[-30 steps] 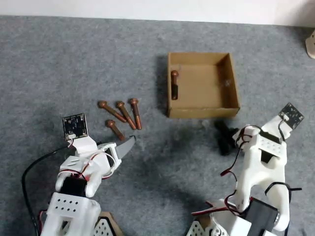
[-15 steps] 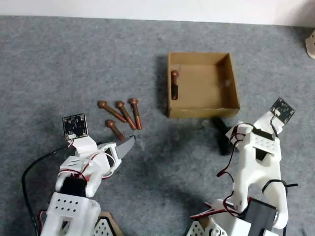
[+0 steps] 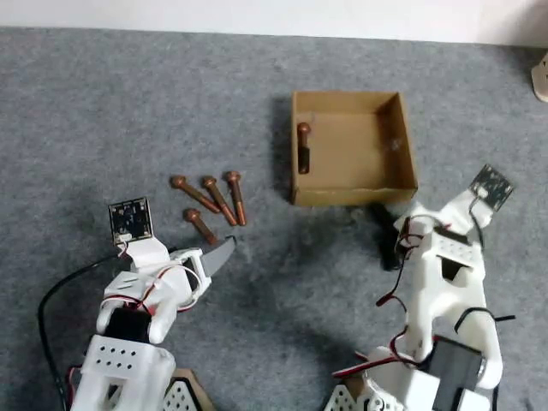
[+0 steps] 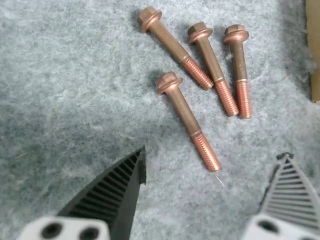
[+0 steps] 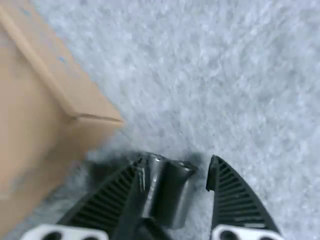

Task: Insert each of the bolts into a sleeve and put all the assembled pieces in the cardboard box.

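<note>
Several copper bolts (image 3: 216,201) lie loose on the grey carpet to the left of the cardboard box (image 3: 402,145). In the left wrist view the bolts (image 4: 187,115) lie just ahead of my left gripper (image 4: 213,153), which is open and holds nothing. One bolt fitted in a black sleeve (image 3: 303,147) lies inside the box along its left wall. Black sleeves (image 3: 381,220) lie just in front of the box's near wall. My right gripper (image 5: 176,161) is open, with its fingers on either side of the black sleeves (image 5: 170,192), beside the box corner (image 5: 75,107).
The box's near wall (image 3: 351,196) stands close behind the sleeves. Both arm bases fill the near edge of the carpet. A pale object (image 3: 541,77) sits at the far right edge. Open carpet lies between the two arms and beyond the bolts.
My right arm has moved forward and left toward the box, staying low at the black sleeves. The left arm and the bolts have not moved.
</note>
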`<control>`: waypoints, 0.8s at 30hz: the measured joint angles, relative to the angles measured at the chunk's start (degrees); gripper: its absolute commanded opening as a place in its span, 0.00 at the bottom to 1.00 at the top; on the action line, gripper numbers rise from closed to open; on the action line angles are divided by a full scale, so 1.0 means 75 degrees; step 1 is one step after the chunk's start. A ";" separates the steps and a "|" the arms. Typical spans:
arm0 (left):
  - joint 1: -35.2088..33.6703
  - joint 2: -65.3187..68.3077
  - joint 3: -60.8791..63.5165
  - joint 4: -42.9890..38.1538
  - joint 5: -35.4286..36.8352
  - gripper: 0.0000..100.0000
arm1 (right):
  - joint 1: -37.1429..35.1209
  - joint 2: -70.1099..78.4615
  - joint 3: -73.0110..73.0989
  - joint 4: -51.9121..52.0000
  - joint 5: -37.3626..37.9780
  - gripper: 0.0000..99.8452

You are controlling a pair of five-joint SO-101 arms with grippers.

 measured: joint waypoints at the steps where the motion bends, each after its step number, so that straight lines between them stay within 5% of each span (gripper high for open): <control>1: 0.0000 0.0000 0.0000 0.0000 0.0000 0.37 | -0.0012 0.0211 0.0000 -0.0129 0.0000 0.16; 5: 0.0000 0.0000 0.0000 0.0000 0.0000 0.37 | -0.0035 0.1313 -0.0445 -0.0234 0.0000 0.00; 13: 0.0000 0.0000 0.0000 0.0000 0.0000 0.37 | 0.0281 0.1805 -0.1430 0.1125 -0.0012 0.00; 24: 0.0000 0.0000 0.0000 0.0000 0.0000 0.37 | 0.0469 0.1864 -0.3669 0.5404 0.0012 0.00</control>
